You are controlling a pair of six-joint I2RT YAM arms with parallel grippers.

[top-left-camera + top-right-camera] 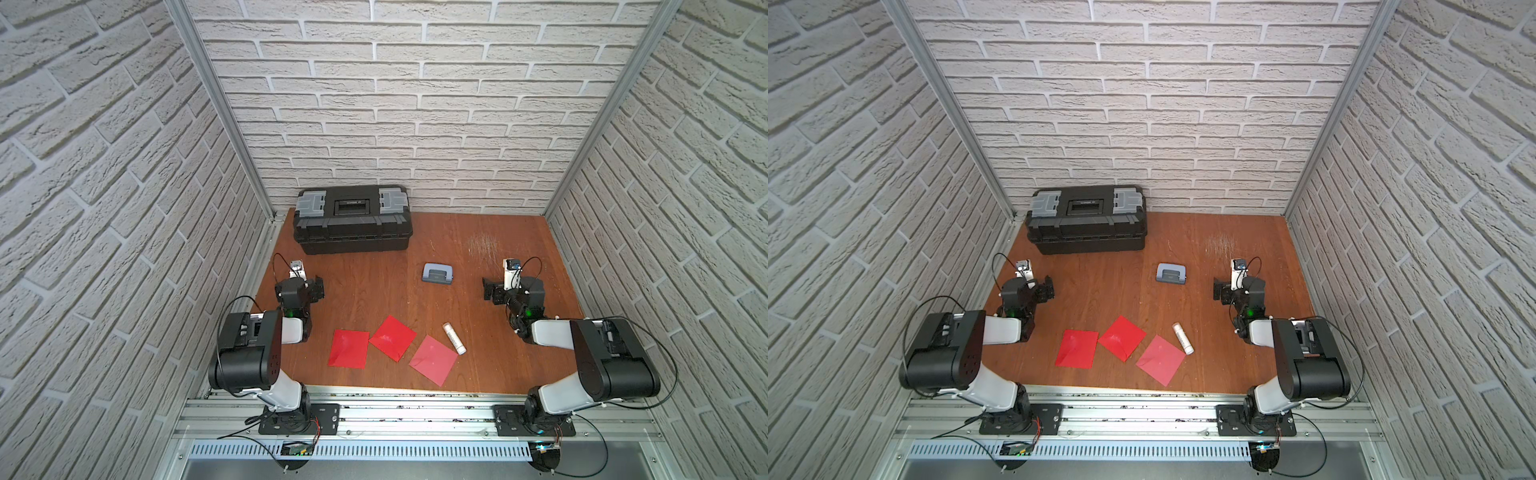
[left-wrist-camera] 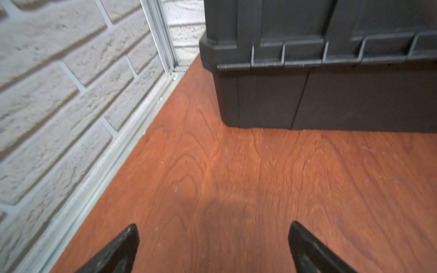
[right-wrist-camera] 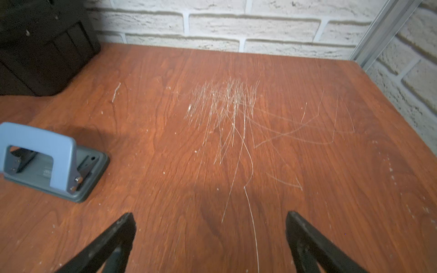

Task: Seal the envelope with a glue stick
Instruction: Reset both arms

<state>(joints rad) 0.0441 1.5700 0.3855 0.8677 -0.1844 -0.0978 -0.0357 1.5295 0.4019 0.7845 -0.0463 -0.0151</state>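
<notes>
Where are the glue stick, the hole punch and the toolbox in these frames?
glue stick (image 1: 454, 338): in a top view, middle of its labelled tube.
hole punch (image 3: 63, 160): in the right wrist view, on its blue handle.
toolbox (image 1: 352, 226): in a top view, on its front face.

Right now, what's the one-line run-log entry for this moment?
stage: not started | left gripper: open, empty | right gripper: open, empty | glue stick: lying beside red envelopes

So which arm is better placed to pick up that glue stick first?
Probably the right. The glue stick lies beside the rightmost red envelope, nearer the right gripper, which is open and empty. The left gripper, also open, sits farther off, past the other red envelopes.
</notes>
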